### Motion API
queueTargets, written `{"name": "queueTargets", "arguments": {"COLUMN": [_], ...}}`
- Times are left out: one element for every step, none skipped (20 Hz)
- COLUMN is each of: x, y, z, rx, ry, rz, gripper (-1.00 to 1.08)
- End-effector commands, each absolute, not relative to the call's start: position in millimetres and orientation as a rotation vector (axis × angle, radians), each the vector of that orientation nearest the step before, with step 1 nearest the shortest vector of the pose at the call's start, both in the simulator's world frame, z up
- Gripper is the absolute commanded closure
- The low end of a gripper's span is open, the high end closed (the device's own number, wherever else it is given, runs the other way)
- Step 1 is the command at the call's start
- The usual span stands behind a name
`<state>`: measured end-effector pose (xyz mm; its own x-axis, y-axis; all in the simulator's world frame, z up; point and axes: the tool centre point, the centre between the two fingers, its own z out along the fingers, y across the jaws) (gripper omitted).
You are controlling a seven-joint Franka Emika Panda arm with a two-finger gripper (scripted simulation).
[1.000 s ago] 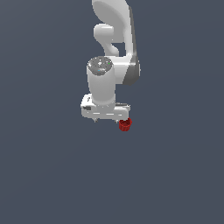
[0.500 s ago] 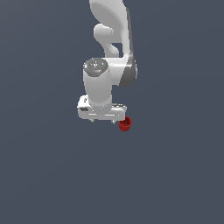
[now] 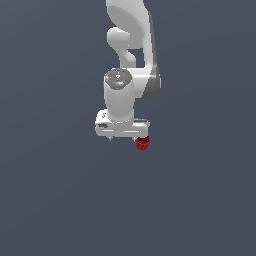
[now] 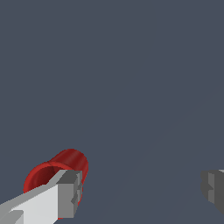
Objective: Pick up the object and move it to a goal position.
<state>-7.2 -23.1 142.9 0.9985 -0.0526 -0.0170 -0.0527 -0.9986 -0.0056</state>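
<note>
Although the red cup lies very close to the gripper, it is not between the fingers. In the wrist view the two fingers stand wide apart, so the pincer is open and holds nothing. One finger stands in front of the cup and partly covers its ridged rim, while the other finger is well apart from it at the opposite edge of the picture. The cup seems to stand upright, because its hollow mouth is turned toward the camera. I cannot tell whether the near finger touches it.

The floor is a plain grey surface and shows no edges or corners, so I can place the cup only against the gripper. In the exterior view the cup sits just below the hand's end toward the exterior view's right, outside the span of the fingers. Behind and above it rises the white arm.

I judge that the step in hand is the approach before the grasp, and the picking up is not yet done. The next move calls for a sideways shift of the hand, so that the cup comes into the middle of the gap. Only then should the fingers descend and close. No goal mark is visible.
</note>
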Motion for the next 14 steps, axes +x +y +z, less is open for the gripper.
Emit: {"name": "queueTargets", "arguments": {"x": [-12.9, -15.9, -19.5, -23.5, -27.8, -32.0, -36.0, -39.7, -43.1, -46.2, -48.9, -51.3, -53.3, -54.8], "y": [-7.6, -0.2, 7.9, 16.7, 25.6, 33.7, 41.0, 47.6, 53.5, 58.6, 63.0, 66.7, 69.7, 72.0], "z": [135.7, 132.2, 128.3, 124.2, 120.1, 116.3, 112.9, 109.9, 107.2, 104.9, 102.8, 101.2, 99.8, 98.7], "rx": [-3.137, -3.138, -3.139, -3.139, -3.14, -3.141, -3.141, -3.141, -3.141, -3.141, -3.141, -3.141, -3.141, -3.141], "ry": [0.058, 0.046, 0.032, 0.018, 0.003, -0.011, -0.024, -0.035, -0.046, -0.055, -0.063, -0.07, -0.076, -0.08], "rz": [0.024, 0.022, 0.02, 0.017, 0.015, 0.012, 0.01, 0.008, 0.007, 0.005, 0.004, 0.003, 0.002, 0.001], "gripper": [-0.92, -0.92, -0.92, -0.92, -0.92, -0.92, -0.92, -0.92, -0.92, -0.92, -0.92, -0.92, -0.92, -0.92]}}
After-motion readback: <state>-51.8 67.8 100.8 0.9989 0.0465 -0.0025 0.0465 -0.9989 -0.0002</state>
